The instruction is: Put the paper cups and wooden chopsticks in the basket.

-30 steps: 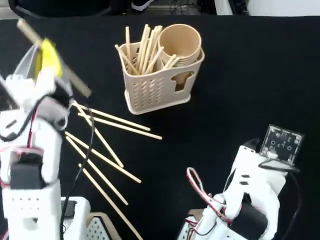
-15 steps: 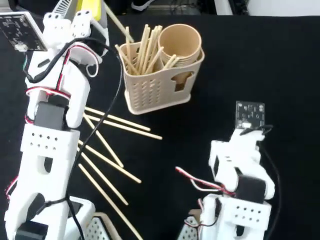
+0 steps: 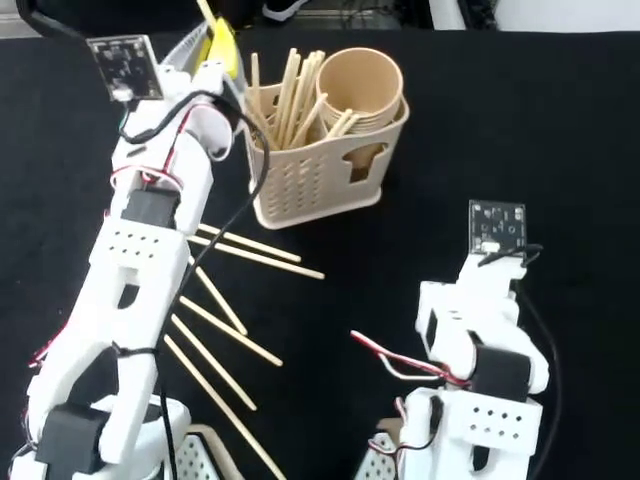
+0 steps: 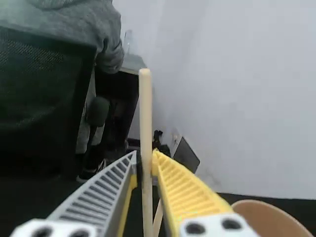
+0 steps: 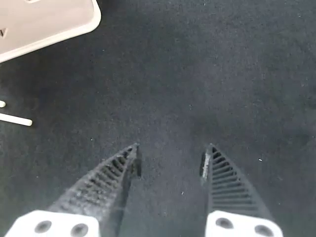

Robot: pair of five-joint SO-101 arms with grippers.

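I see L gripper clamped on a chopstick, at 10 o'clock of basket; R gripper spread open, empty, over black table.

Basket is reading as smooth matt plastic, chopsticks as bare wood, cups as matt paper (table cloth looking fuzzy).

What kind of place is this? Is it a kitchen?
Probably a robot lab or workroom, not a kitchen. The left arm and right arm stand at a black-covered table, and the left wrist view shows a mesh office chair and a plain white wall behind.
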